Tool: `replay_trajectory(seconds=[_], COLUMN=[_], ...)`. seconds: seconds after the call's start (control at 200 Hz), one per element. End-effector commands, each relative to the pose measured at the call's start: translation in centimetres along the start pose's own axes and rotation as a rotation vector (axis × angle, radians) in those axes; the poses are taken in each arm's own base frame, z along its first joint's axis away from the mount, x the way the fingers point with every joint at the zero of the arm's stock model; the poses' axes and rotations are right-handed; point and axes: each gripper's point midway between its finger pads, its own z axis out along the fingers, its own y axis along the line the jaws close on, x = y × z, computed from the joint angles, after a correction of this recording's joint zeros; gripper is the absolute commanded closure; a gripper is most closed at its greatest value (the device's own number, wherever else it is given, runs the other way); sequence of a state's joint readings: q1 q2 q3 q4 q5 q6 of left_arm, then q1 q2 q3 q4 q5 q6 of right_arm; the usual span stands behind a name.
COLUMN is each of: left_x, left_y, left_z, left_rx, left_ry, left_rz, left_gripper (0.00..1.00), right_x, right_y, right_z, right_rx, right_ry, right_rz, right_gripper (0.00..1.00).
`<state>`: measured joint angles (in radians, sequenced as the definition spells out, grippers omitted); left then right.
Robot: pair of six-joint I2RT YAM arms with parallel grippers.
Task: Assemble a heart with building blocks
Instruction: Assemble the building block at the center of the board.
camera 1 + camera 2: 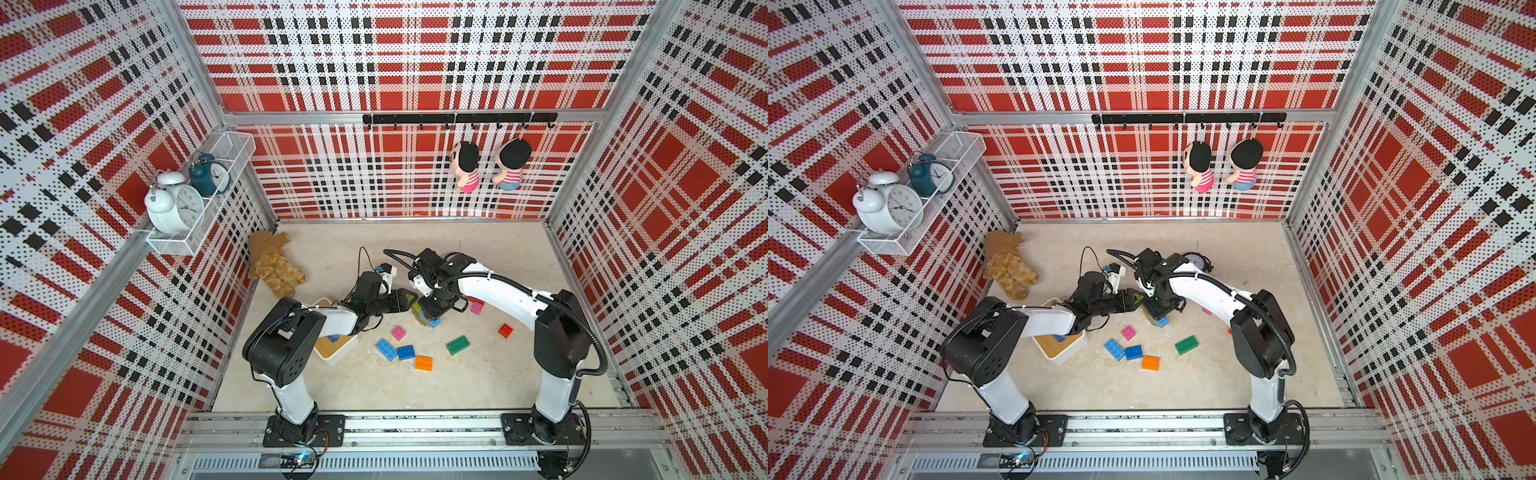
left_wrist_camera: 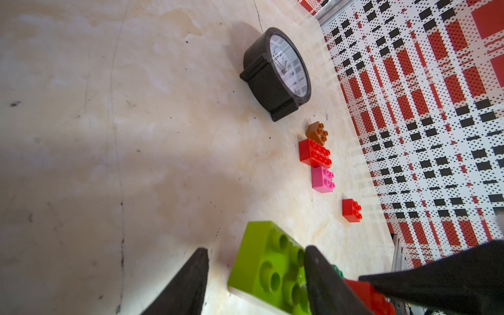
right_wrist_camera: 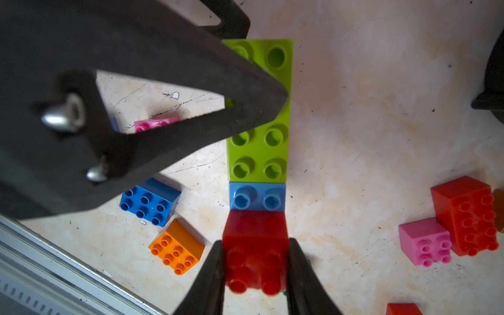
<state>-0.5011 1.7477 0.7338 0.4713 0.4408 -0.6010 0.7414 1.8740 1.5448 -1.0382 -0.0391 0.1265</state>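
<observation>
Near the middle of the table (image 1: pixel 478 386), the right end effector (image 3: pixel 255 245) is clamped on the red block (image 3: pixel 255 226), which sits in line with a blue block (image 3: pixel 257 196) and a long lime brick (image 3: pixel 259 152). To its left, the left end effector (image 2: pixel 255 249) stands partly open over the lime brick, one finger (image 2: pixel 321 272) touching its studs, without gripping it.

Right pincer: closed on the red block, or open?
Shut on it. In the right wrist view, the right pincer clamps the red block, jaws flush against both its sides.
</observation>
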Motion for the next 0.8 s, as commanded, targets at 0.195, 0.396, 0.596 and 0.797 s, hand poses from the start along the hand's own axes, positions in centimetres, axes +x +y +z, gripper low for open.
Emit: replay_trajectory(seconds=[0.195, 0.396, 0.596, 0.797], left_x=[-0.5, -2.1, -4.5, -6.5], left_y=[-0.3, -0.7, -0.8, -2.5], left_z=[-0.7, -1.6, -3.2, -3.7], left_rx=[-0.010, -0.021, -0.082, -0.220], left_ry=[-0.019, -0.064, -0.143, -0.179], left_rz=[0.011, 0.013, 0.040, 0.188], left_gripper=[0.40, 0.32, 0.28, 0.27], right_x=[-3.2, -4.0, -2.1, 4.0], right_y=[1.1, 0.4, -6.4, -13.2], right_z=[-2.5, -5.4, -7.7, -7.0], right_rx=[-0.051, -0.052, 0.096, 0.170], right_ry=[-0.165, -0.283, -0.431, -0.420], right_rz=[0.008, 0.038, 0.256, 0.489], right_gripper=[0.39, 0.34, 0.43, 0.50])
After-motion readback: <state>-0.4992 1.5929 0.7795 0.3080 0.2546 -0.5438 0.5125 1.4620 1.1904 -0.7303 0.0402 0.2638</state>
